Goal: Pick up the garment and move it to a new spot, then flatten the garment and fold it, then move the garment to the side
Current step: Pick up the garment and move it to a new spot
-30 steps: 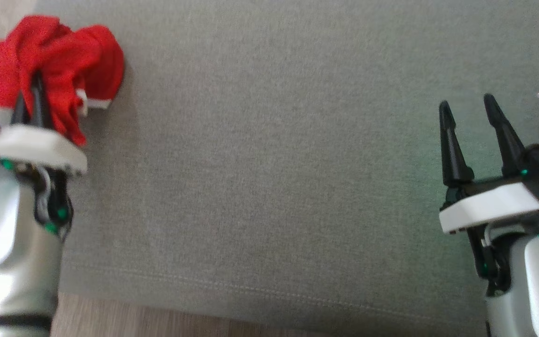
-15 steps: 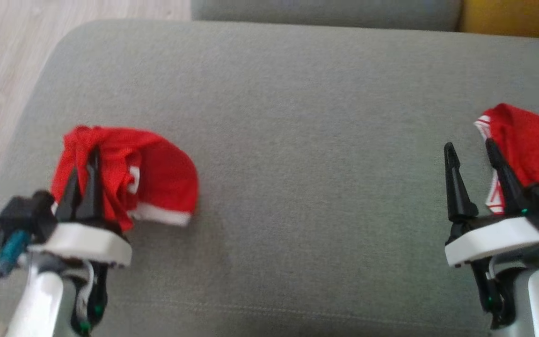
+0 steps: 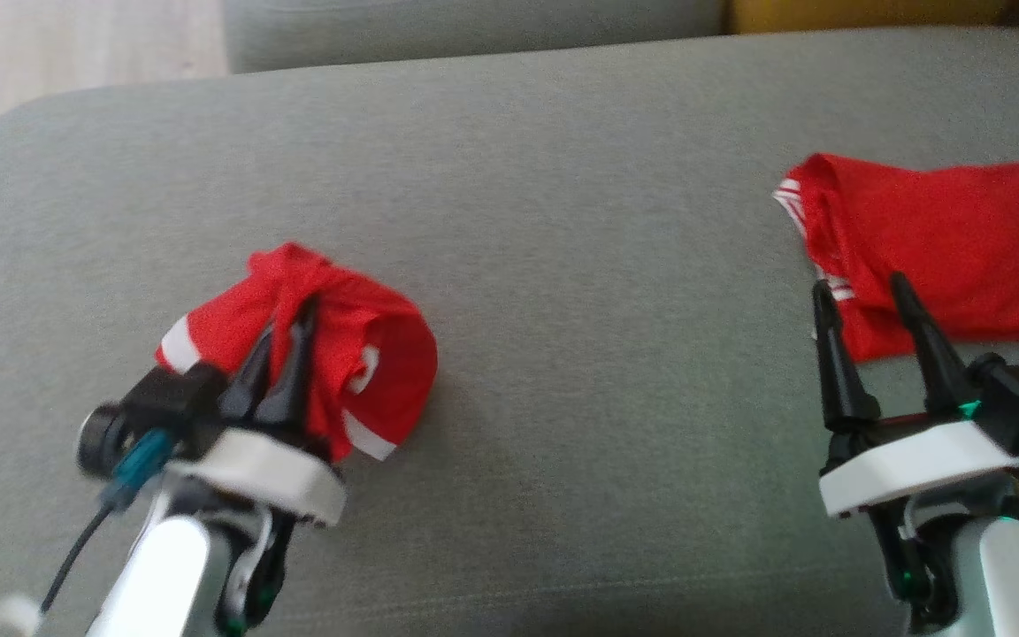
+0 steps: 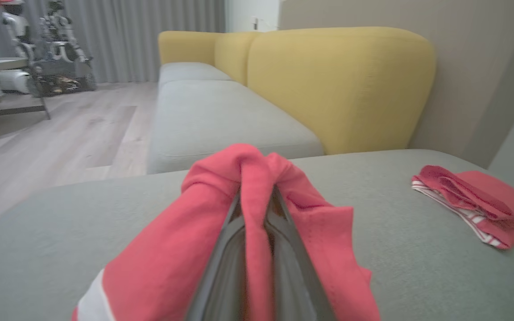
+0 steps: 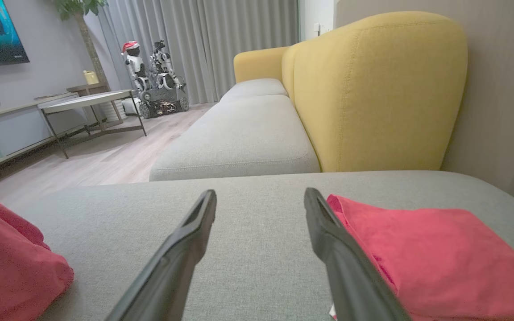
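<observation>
Grey seat cushion [image 3: 563,159]: broad and flat.
Folded red garment [image 3: 961,248]: lies flat at far right, just beyond right gripper [image 3: 858,283], whose jaws are spread and hold nothing.
Crumpled red garment [image 3: 359,354]: bunched at cushion's left, no clear long axis, draped over left gripper [image 3: 290,320], jaws pinching fold of it.
Free cushion lies rightward of bundle. Left arm nearer, likely the carrier.

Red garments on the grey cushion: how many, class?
2. A bunched garment, held by the left gripper, at left; a folded garment at right, by the open right gripper. Others may lie off-frame.
</observation>
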Tool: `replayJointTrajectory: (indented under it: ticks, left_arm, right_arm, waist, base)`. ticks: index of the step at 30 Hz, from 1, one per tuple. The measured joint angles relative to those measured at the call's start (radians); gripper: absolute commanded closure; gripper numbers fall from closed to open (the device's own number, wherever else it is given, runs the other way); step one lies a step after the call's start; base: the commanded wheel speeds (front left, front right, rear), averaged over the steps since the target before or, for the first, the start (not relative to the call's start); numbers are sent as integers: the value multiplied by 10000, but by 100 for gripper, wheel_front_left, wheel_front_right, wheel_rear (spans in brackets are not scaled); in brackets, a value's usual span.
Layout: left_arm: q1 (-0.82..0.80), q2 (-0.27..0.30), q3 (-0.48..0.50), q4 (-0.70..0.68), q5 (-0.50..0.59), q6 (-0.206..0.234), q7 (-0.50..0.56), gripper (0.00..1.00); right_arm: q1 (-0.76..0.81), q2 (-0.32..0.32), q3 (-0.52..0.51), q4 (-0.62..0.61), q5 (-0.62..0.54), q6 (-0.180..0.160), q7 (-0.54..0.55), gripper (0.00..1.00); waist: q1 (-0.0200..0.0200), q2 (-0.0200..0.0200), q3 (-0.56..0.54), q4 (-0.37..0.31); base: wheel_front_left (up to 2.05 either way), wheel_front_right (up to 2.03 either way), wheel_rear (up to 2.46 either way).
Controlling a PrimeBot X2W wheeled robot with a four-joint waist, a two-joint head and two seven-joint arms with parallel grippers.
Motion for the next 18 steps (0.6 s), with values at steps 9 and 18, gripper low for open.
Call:
replayJointTrajectory:
  ticks: [9, 18]
  left_arm:
    - [-2141, -606, -988, 2199, 357, -700, -98, 100]
    - [-2734, -1174, -1707, 4372, 355, -1308, -418, 0]
  right_arm:
    - [-242, 0, 481, 184, 343, 0, -236, 0]
    - [-551, 0, 673, 545, 504, 0, -522, 0]
  waist:
    - [0, 0, 719, -1127]
    - [0, 0, 1431, -1914]
  base:
    - [0, 0, 0]
    - [0, 0, 0]
